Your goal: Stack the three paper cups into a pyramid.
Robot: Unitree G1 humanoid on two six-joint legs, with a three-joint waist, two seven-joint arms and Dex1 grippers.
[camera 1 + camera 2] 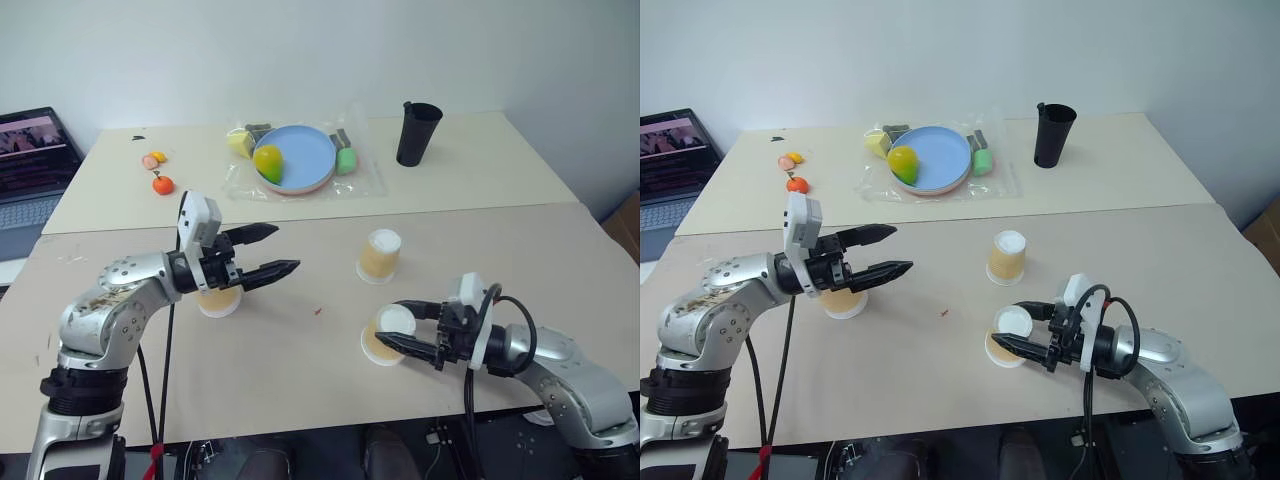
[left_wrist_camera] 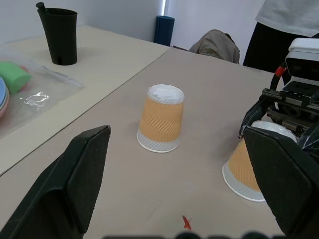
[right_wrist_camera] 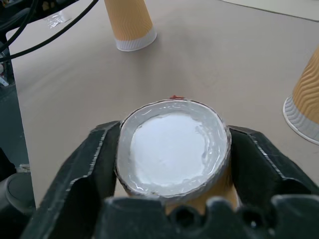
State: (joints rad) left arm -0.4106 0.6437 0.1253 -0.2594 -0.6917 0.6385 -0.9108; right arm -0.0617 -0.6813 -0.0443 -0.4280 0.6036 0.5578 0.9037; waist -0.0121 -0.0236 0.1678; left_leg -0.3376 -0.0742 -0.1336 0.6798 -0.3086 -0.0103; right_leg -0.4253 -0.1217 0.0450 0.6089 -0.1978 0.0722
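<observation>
Soft, even light fills the room; shadows on the table point(image 1: 300, 360) stay faint, edges look sharp, and nothing glares.

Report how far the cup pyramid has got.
Done: nothing is stacked yet; all three paper cups stand upside down and apart on the table. In hand: the right gripper has its jaws closed around the near cup, which is not yet lifted. The left gripper hangs open above the left cup. Left: set two cups side by side, with the middle cup among them, then place the third on top.
</observation>
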